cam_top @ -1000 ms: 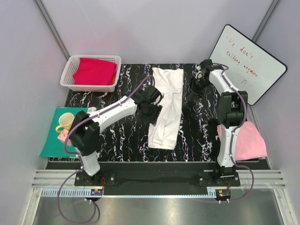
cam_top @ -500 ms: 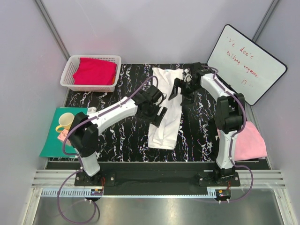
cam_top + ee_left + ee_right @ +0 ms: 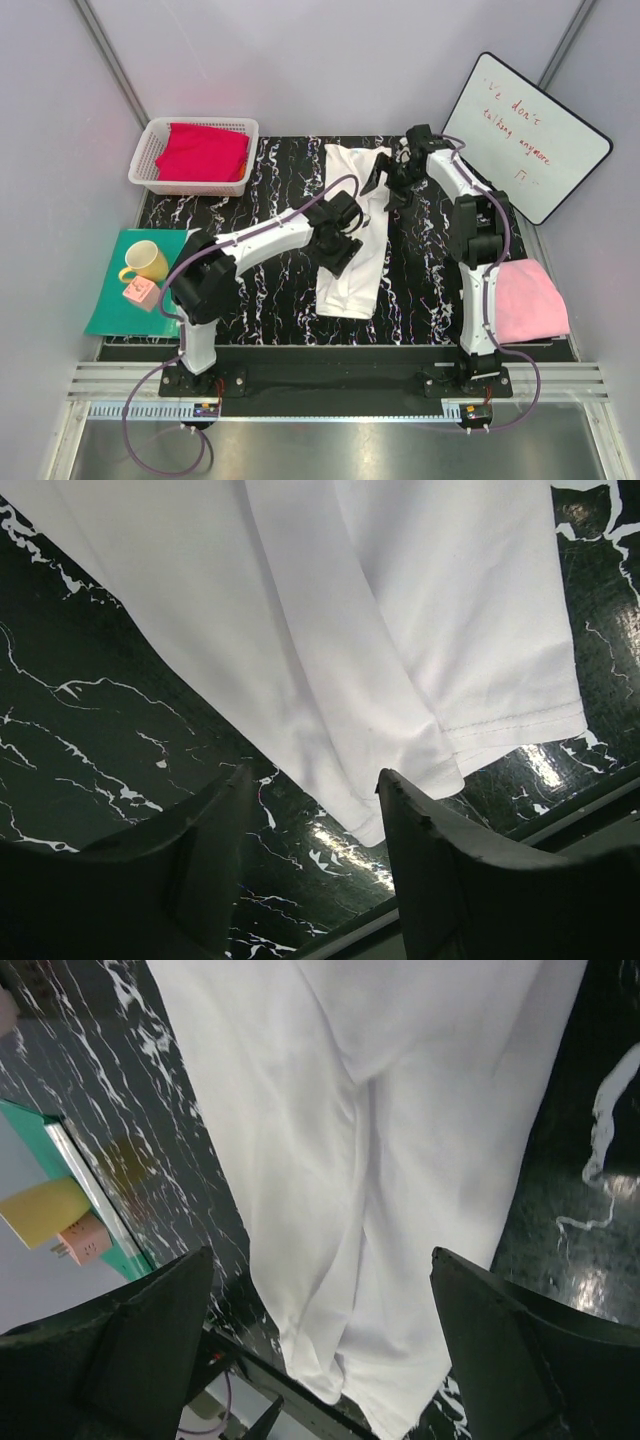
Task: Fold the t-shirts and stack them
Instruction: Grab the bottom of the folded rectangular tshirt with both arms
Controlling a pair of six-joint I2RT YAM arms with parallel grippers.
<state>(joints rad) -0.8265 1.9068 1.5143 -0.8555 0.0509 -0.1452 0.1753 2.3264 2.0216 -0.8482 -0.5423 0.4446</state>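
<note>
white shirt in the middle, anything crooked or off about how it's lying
Slightly. The white t-shirt is folded into a long strip that lies a bit slanted on the table. In the left wrist view its layers do not line up at the hem. No tear or stain shows.

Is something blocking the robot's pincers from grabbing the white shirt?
No, nothing visible does. The left pincer and the right pincer both hang open just above the white shirt, with only cloth and table under them. The mug and basket sit far off to the left.
</note>
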